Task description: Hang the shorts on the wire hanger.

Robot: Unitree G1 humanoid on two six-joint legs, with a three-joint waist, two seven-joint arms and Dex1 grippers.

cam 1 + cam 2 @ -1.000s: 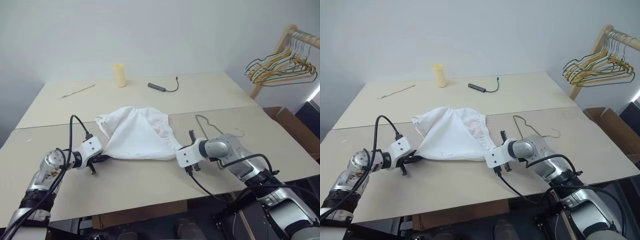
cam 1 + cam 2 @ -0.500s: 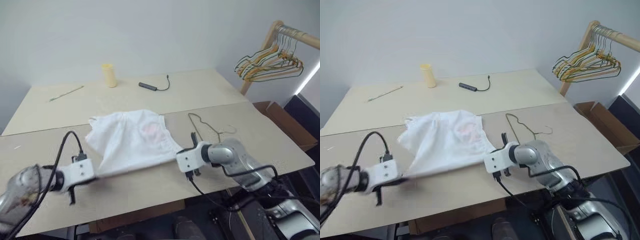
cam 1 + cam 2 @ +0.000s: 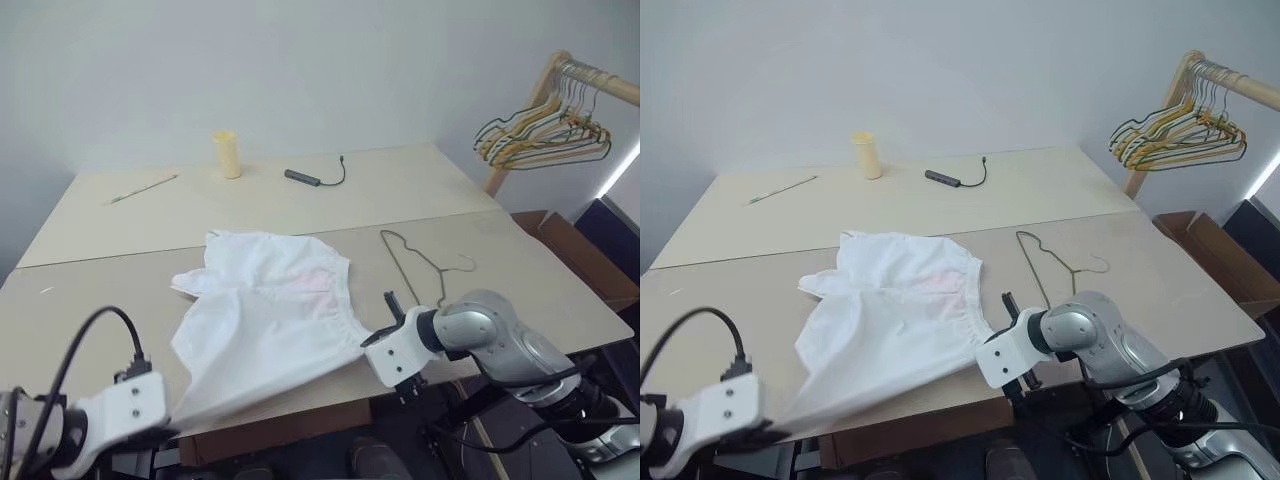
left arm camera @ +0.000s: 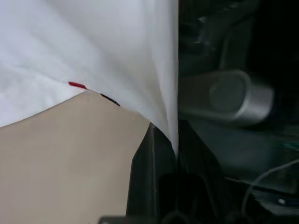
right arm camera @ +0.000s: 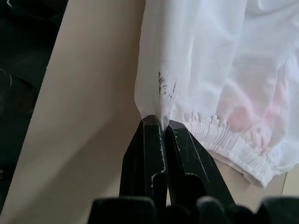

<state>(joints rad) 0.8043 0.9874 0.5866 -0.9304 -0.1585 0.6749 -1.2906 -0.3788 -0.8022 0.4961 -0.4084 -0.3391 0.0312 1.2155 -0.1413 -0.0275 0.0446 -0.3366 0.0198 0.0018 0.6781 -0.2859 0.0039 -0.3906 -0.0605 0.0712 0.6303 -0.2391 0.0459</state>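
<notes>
Claws: my left claw (image 4: 164, 140) and right claw (image 5: 161, 133) both pinch the shorts (image 3: 270, 330).
Hanger (image 3: 415, 262): beside my right claw, farther up the surface (image 3: 300, 200).

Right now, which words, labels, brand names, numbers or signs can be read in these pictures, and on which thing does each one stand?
No text can be read in these pictures.
A small dark mark sits on the shorts just above the right gripper; it may be print, but it is too blurred to read.
A small red mark and a small black mark lie along the shorts' edge in the left wrist view; neither forms a letter that can be read.
</notes>
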